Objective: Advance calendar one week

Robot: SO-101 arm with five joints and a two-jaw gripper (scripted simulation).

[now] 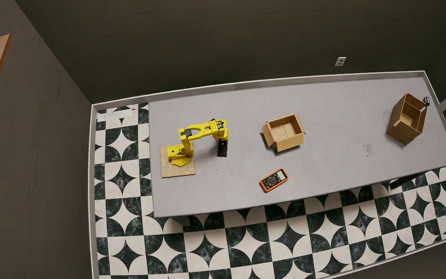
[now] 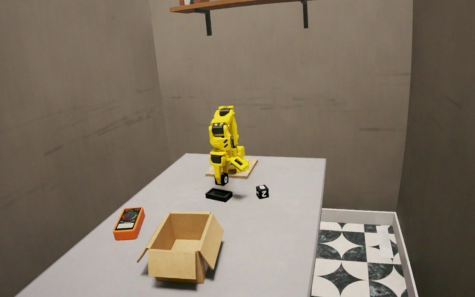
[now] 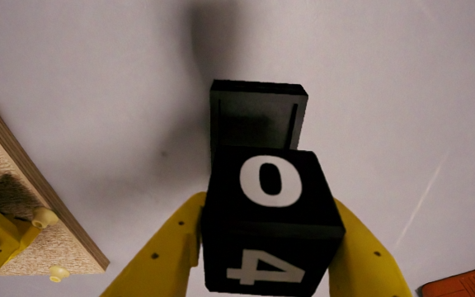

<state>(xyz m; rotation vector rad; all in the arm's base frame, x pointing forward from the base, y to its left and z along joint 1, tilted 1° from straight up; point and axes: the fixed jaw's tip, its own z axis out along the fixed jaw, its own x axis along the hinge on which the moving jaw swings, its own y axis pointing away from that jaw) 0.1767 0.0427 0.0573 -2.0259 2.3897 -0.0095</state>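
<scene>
My gripper [image 2: 219, 180] [image 3: 269, 214] is shut on a black cube [image 2: 225, 180] [image 3: 270, 214]. In the wrist view this cube shows a white 0 on one face and a sideways 4 on the nearer face. It hangs above the black tray [image 1: 222, 152] [image 2: 217, 199] [image 3: 258, 87], over one end. The tray's visible inside is empty; the held cube hides part of it in the wrist view. A second black cube [image 2: 262, 192] sits on the table beside the tray, with an 8 on top and a 2 on a side. The arm mostly hides it in the top view. The month's name is not visible.
An open cardboard box [image 1: 282, 133] [image 2: 172, 264] and an orange multimeter [image 1: 273, 179] [image 2: 128, 223] lie farther out from the arm. Another cardboard box [image 1: 407, 119] stands at the table's far end. The arm's base is on a wooden board [image 1: 177, 172] [image 3: 72, 231].
</scene>
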